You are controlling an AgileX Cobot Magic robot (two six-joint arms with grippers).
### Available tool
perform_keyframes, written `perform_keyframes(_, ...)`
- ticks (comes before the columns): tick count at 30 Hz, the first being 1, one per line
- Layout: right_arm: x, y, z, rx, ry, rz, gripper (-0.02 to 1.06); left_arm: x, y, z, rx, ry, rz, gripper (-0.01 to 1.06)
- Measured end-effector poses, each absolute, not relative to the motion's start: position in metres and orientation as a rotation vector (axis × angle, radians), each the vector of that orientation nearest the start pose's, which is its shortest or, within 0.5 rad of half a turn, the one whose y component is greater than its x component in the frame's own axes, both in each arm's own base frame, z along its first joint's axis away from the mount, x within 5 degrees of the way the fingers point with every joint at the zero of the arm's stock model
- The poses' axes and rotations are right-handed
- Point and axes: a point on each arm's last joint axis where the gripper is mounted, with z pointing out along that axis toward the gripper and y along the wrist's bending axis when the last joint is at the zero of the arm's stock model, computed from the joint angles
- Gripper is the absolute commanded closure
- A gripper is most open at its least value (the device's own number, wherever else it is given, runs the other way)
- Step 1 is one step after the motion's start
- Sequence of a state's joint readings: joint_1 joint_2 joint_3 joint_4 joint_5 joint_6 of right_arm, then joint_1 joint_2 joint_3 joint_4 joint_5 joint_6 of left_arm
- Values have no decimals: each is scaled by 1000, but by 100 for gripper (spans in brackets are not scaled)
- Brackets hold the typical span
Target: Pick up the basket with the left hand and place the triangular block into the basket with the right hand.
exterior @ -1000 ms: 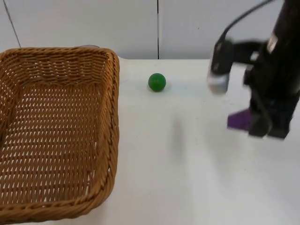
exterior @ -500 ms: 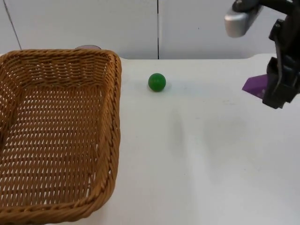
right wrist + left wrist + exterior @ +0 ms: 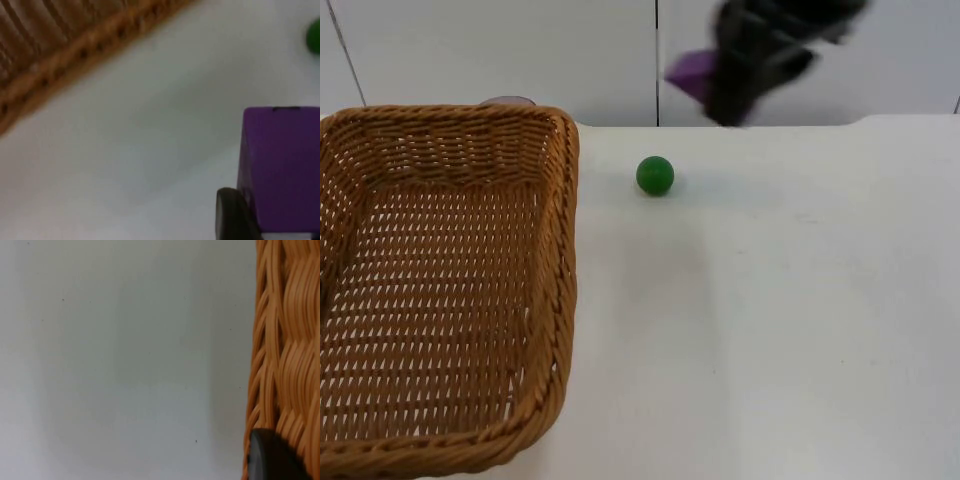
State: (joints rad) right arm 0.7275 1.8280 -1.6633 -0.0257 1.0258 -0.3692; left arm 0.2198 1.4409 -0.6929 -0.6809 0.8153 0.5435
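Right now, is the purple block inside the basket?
No, the purple block is up in the right gripper, away from the basket.

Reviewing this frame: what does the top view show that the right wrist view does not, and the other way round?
Top view alone: the whole wicker basket with its woven floor, the grey partition wall, and the right gripper from outside, raised near the wall beyond the green ball.

Right wrist view alone: a close look at the purple block's flat face beside a black fingertip.

Both: the basket rim, the ball, the purple block and the white table.
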Motion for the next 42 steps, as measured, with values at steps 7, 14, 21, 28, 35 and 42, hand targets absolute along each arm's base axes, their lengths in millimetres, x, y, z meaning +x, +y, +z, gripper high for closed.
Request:
perform_keyframes(7, 324, 336, 288, -1439, 2201, 156, 105, 234, 10, 193, -181, 2793, -635, 105)
perform_keyframes(14, 327, 374, 262, -1447, 2181, 265, 104, 234, 10, 193, -181, 2793, -635, 105)
perform_keyframes(21, 329, 381, 251, -1426, 2187, 317, 75, 234, 9, 193, -181, 2794, -636, 105)
perform_keyframes(28, 330, 382, 245, -1431, 2194, 308, 39, 234, 9, 193, -181, 2794, -636, 105)
perform_keyframes(35, 335, 375, 250, -1428, 2174, 212, 31, 234, 9, 193, -181, 2794, -636, 105)
perform_keyframes(42, 346, 330, 314, -1262, 2183, 297, 31, 234, 9, 193, -181, 2794, -636, 105)
